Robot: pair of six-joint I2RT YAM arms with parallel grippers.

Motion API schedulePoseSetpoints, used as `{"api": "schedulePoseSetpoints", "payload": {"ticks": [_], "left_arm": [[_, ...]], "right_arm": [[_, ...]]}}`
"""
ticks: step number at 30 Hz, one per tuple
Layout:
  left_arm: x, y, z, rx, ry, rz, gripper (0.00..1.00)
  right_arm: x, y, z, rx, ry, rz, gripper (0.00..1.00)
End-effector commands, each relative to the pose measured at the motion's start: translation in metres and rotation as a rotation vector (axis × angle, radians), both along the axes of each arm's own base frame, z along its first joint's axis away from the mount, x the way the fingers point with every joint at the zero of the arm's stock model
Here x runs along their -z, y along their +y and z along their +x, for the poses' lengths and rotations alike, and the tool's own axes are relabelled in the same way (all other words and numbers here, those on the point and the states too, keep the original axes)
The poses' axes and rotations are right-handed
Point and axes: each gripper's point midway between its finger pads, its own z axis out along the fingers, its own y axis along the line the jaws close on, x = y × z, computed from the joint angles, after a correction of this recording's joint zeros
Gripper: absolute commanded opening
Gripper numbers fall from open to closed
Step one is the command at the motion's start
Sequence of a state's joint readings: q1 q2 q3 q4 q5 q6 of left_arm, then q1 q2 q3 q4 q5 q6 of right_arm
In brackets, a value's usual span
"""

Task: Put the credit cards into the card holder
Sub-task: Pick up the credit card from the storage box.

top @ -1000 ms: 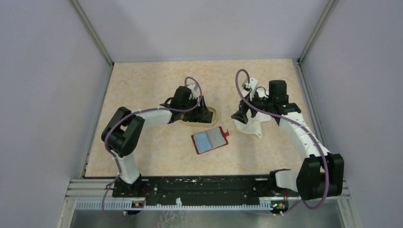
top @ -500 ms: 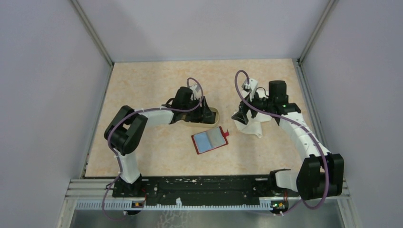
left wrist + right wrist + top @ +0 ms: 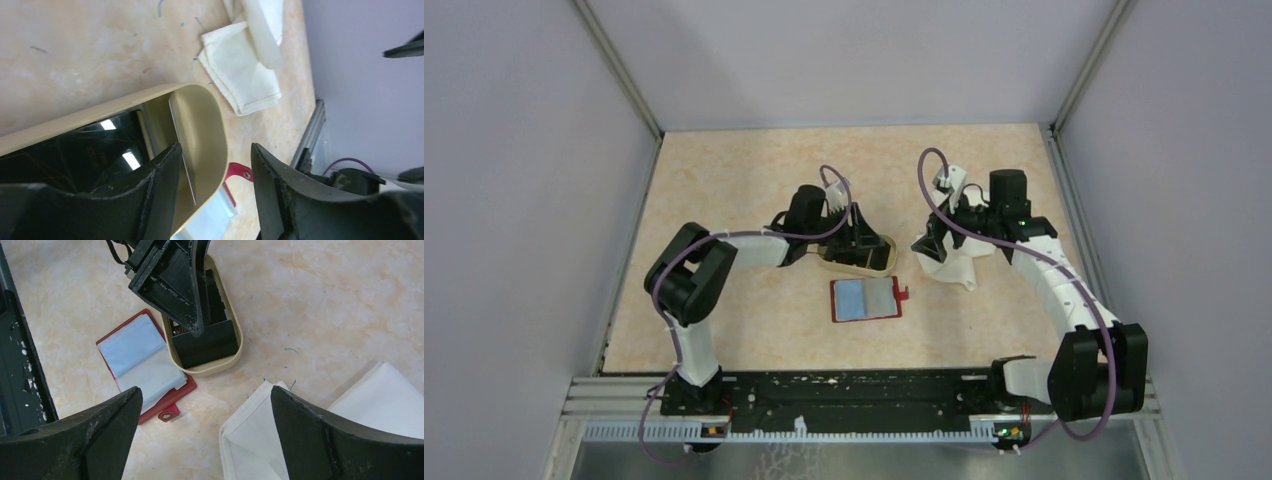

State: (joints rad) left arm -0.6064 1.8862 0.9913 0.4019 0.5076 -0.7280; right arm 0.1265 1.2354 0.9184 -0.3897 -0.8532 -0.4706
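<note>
Left claw above the tray of cards, right claw waiting over the cloth.

The left gripper (image 3: pixel 215 150) has its jaws partly spread across one end of the tan oval tray (image 3: pixel 235 357). Both fingers are over the tray, holding nothing that I can see. A thin card (image 3: pixel 182 150) stands on edge just beside one finger. The red card holder (image 3: pixel 866 299) lies open on the table (image 3: pixel 744 180) just in front of the tray, showing its pale blue pockets. The right gripper (image 3: pixel 205 395) hangs above the white cloth (image 3: pixel 260 440) with its jaws spread wide and empty.
</note>
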Motion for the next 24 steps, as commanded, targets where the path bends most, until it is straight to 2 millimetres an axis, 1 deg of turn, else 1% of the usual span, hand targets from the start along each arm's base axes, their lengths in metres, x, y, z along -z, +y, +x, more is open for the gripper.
{"api": "schedulePoseSetpoints", "payload": {"ticks": [1, 7, 10, 14, 18, 20, 22, 24], "left_arm": [[-0.009, -0.015, -0.014, 0.090, 0.015, -0.097, 0.59], [-0.006, -0.022, -0.020, 0.141, 0.045, -0.145, 0.57], [0.000, -0.022, -0.020, 0.139, 0.056, -0.132, 0.57], [0.011, -0.019, -0.015, 0.115, 0.047, -0.064, 0.57], [0.022, -0.017, -0.004, 0.066, 0.007, 0.075, 0.56], [0.025, -0.017, -0.001, 0.063, -0.007, 0.112, 0.50], [0.032, -0.015, 0.001, 0.057, 0.001, 0.145, 0.42], [0.036, -0.013, 0.005, 0.043, -0.003, 0.176, 0.32]], "right_arm": [[-0.029, 0.002, 0.006, -0.018, -0.098, 0.018, 0.98], [-0.030, 0.002, 0.005, -0.018, -0.096, 0.022, 0.98], [-0.031, 0.002, 0.005, -0.020, -0.098, 0.026, 0.98], [-0.032, 0.002, 0.004, -0.023, -0.098, 0.029, 0.98], [-0.033, 0.002, 0.004, -0.026, -0.101, 0.030, 0.98], [-0.033, 0.002, 0.003, -0.027, -0.101, 0.031, 0.98], [-0.034, 0.002, 0.003, -0.027, -0.105, 0.031, 0.99], [-0.037, 0.003, 0.002, -0.031, -0.109, 0.036, 0.98]]}}
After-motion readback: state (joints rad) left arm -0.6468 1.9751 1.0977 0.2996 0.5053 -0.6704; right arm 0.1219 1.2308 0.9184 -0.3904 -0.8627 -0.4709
